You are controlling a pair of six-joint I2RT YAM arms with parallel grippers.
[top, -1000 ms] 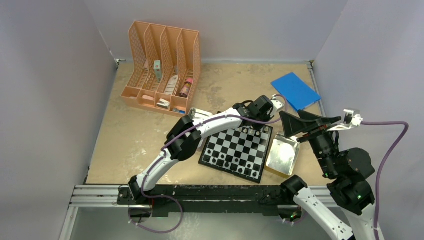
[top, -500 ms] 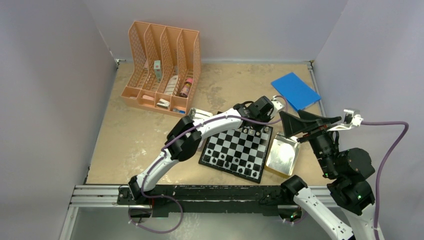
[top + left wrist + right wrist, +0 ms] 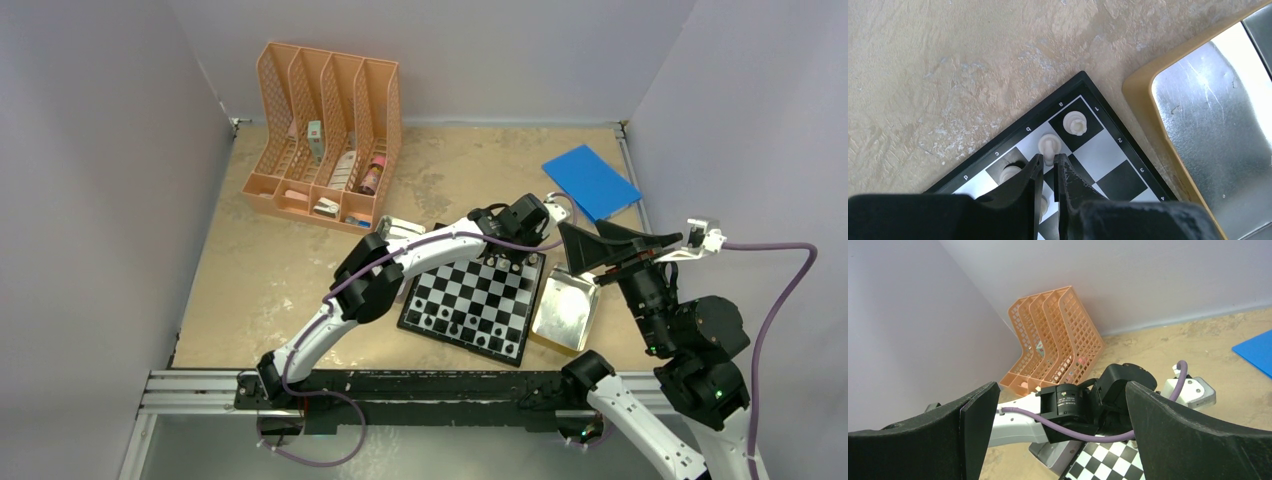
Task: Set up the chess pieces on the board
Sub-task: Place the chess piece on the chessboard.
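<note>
Fingers of the right gripper, broad black plastic wedges, are being held spread wide at the near right with nothing between them. The gripper is being held above a shiny rectangular metal tin with a yellowish rim.

Just left of the tin, the small black-and-white checkered board with a thin black rim is being shown lying askew on the mottled tan table. A few dark chess pieces are being carried on its near rows.

At the board's far corner, white rim markings are being shown in the left wrist view: letters a to d along one edge and numerals 1 to 4 along the other. The white left arm is being stretched across the board to that corner. The slim black fingers of the left gripper are being pressed nearly together on a pale rounded chess piece by the letter b. Another pale piece is being seen beside it on the corner square.

Small white print on the left wrist is being shown too tiny to read.

Farther back, a flat blue rectangle and a peach plastic mesh file rack are being seen.
</note>
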